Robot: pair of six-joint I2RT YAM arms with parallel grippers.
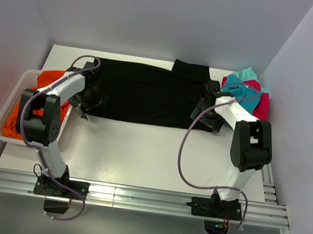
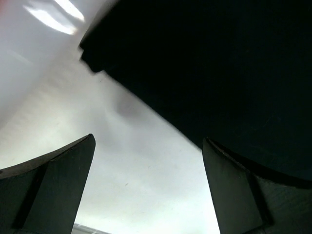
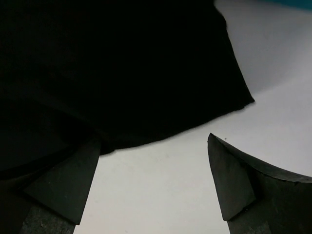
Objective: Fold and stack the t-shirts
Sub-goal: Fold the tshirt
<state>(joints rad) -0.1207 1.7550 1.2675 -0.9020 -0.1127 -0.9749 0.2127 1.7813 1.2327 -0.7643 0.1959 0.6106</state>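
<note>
The large black t-shirt (image 1: 148, 94) lies spread flat across the far half of the white table; no chest mark shows. My left gripper (image 1: 89, 103) is open at its near left corner, and the left wrist view shows the black cloth (image 2: 219, 63) just beyond the fingers with bare table between them. My right gripper (image 1: 204, 118) is open at the near right corner, the shirt's edge (image 3: 122, 87) just ahead of the fingertips. The teal and pink-red shirts (image 1: 246, 91) lie bunched at the far right. The orange shirt (image 1: 39, 97) sits in the basket at the left.
A white plastic basket (image 1: 11, 106) stands at the table's left edge. White walls close in on the left, back and right. An aluminium rail (image 1: 131, 198) runs along the near edge by the arm bases. Cables loop from both arms over the table.
</note>
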